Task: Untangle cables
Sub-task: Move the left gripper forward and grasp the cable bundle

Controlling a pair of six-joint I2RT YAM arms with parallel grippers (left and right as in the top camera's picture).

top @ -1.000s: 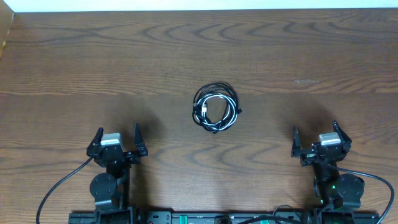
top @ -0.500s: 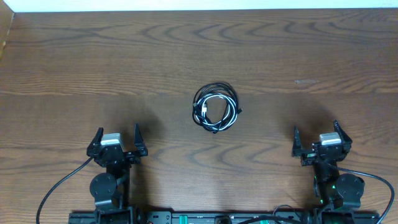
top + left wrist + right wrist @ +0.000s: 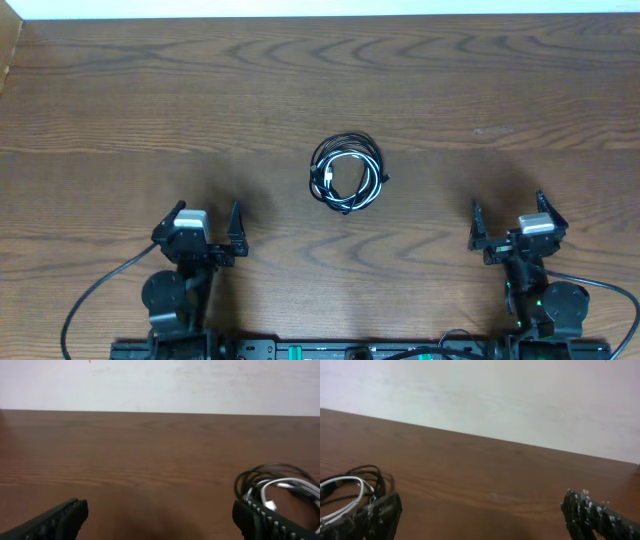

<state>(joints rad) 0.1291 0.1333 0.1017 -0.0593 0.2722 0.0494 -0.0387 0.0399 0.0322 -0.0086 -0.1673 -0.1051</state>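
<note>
The cables point(image 3: 346, 173) lie as a small coiled tangle of thin black cords and one white cord at the middle of the wooden table. The tangle also shows at the right in the left wrist view point(image 3: 280, 485) and at the left edge in the right wrist view point(image 3: 350, 490). My left gripper point(image 3: 207, 222) is open and empty at the near left, well short of the tangle. My right gripper point(image 3: 508, 215) is open and empty at the near right, also apart from it.
The wooden table point(image 3: 200, 100) ends at a white wall along the far edge. A thick black wire point(image 3: 95, 295) runs from the left gripper, another from the right gripper.
My left gripper has shifted a little to the right and turned slightly toward the tangle. The right gripper and the cables have not moved.
</note>
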